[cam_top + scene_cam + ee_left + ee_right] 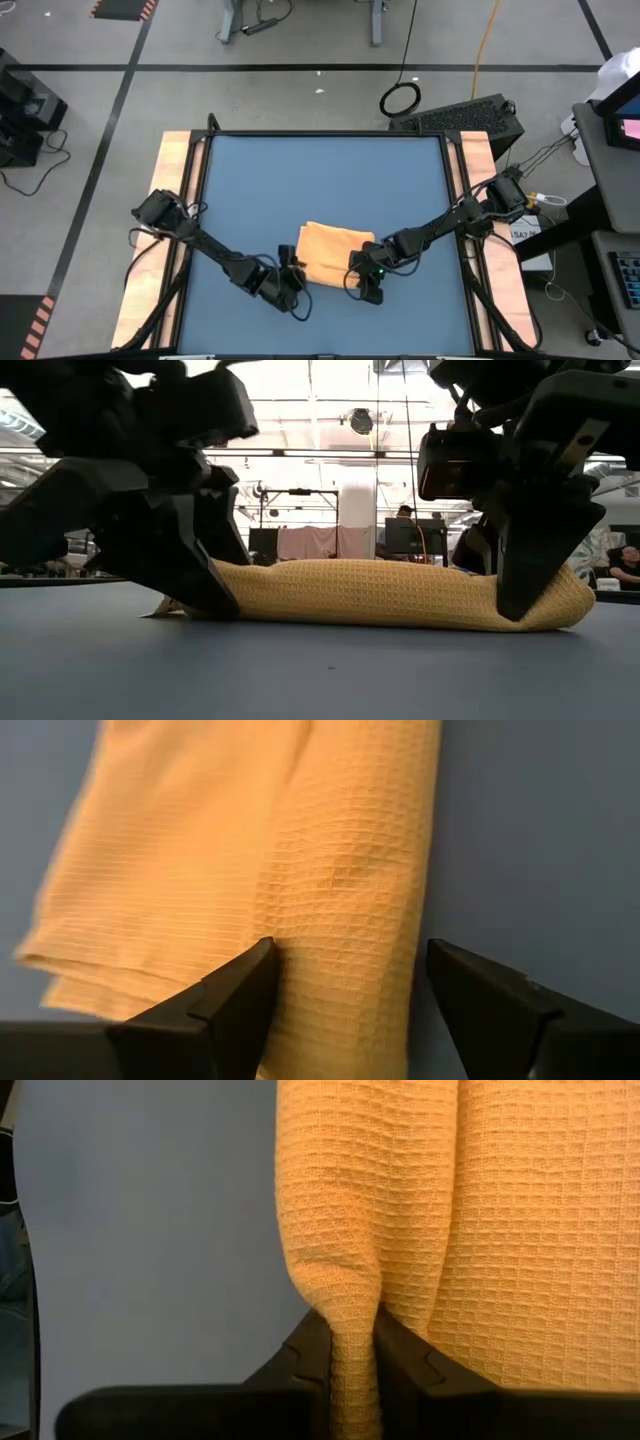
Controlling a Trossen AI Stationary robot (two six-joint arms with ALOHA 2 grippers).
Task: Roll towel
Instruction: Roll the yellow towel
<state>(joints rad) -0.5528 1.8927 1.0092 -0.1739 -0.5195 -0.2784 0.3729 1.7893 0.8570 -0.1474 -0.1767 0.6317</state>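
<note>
A blue table (320, 180) fills the middle of the high view, with the orange-yellow towel (335, 253) lying partly rolled just below its centre. At the towel's lower left edge sits the left gripper (293, 283), fingers spread wide astride the rolled fold. At its lower right edge, the right gripper (371, 279) is pinched tight on a ridge of cloth.

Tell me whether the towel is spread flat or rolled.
Partly rolled: the towel has a thick roll along its near edge, a flat layer behind.
</note>
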